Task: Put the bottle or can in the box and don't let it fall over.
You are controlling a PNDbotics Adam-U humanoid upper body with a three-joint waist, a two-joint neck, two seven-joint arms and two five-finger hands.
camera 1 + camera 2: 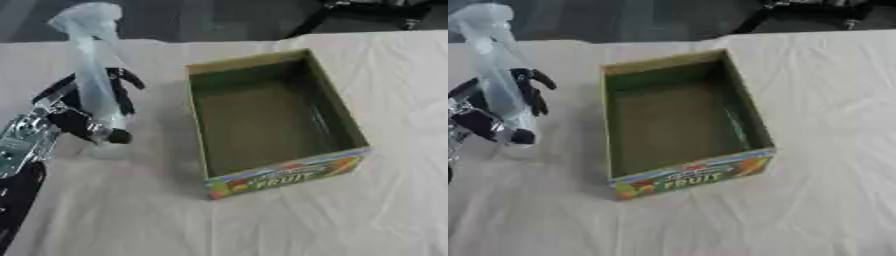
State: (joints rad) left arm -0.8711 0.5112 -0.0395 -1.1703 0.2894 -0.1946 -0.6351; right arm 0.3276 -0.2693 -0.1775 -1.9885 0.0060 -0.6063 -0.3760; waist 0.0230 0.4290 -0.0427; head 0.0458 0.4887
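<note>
Left eye view: the left hand has its fingers curled round a pale spray bottle held upright, long axis near vertical, its base low over the desk. The open box lies to the hand's right, near but apart, nothing inside. Its front reads "FRUIT".

Right eye view: same layout; the right hand does not show.

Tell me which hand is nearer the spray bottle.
Left. The left hand is curled around the spray bottle, left of the box; the right hand isn't in view.
</note>
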